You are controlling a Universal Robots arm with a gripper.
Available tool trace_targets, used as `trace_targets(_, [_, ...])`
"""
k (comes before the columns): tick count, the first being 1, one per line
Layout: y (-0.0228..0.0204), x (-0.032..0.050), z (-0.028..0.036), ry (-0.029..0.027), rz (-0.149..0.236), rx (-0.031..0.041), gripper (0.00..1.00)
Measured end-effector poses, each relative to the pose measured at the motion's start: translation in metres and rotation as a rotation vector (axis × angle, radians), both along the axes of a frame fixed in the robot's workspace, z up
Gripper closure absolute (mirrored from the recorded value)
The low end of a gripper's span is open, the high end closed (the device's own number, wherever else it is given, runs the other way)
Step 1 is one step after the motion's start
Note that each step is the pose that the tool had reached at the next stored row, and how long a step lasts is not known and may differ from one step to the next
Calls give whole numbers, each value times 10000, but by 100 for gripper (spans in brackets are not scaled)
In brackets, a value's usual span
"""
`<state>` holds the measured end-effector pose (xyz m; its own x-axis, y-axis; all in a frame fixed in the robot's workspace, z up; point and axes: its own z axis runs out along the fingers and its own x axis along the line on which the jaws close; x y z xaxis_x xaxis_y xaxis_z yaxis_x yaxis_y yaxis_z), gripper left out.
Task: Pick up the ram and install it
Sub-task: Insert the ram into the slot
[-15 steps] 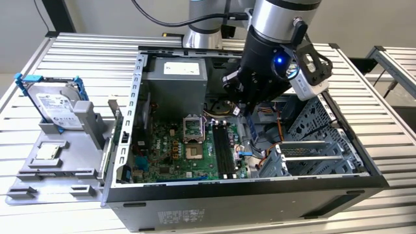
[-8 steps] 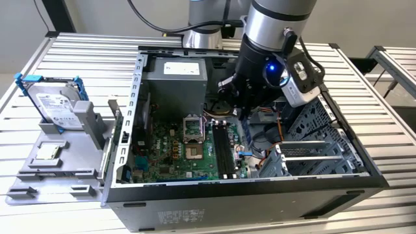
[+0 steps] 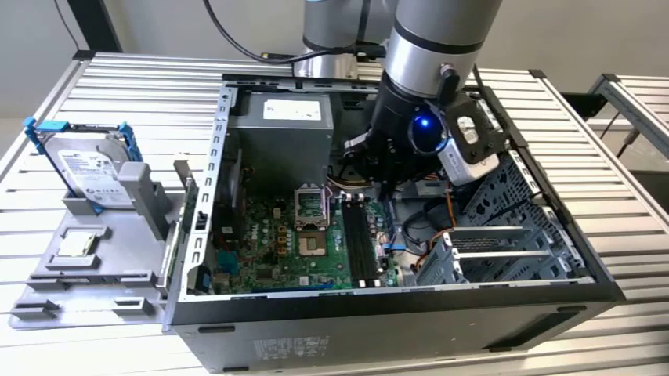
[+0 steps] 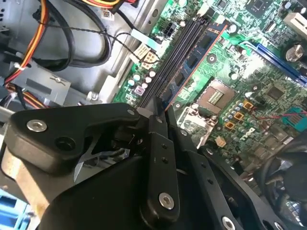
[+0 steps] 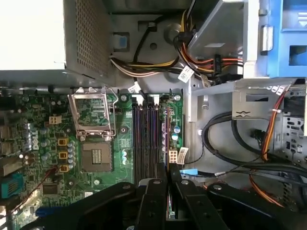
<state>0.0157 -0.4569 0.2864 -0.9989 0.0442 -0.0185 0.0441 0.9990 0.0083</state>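
Slatted metal counter [image 3: 136, 94] carries an open computer case [image 3: 366, 338]; inside, the pincer [image 4: 160, 111] is clenched on the ram [image 4: 195, 64], just beside the black memory slots [image 4: 175, 60], cables [image 4: 72, 45] close by.

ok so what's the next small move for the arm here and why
Probably a slight sideways shift toward the memory slots, to line the ram up over them. The fingers are shut on the long, thin dark blue-green ram stick, which stands on edge, running along the long black plastic memory slots. It is not seated yet, so go gently.
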Motion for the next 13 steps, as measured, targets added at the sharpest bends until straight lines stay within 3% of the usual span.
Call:
trace_targets(8, [60, 4, -146, -1, -49, -7, 100])
trace_targets(13, [66, 6, -237, 0, -46, -8, 100])
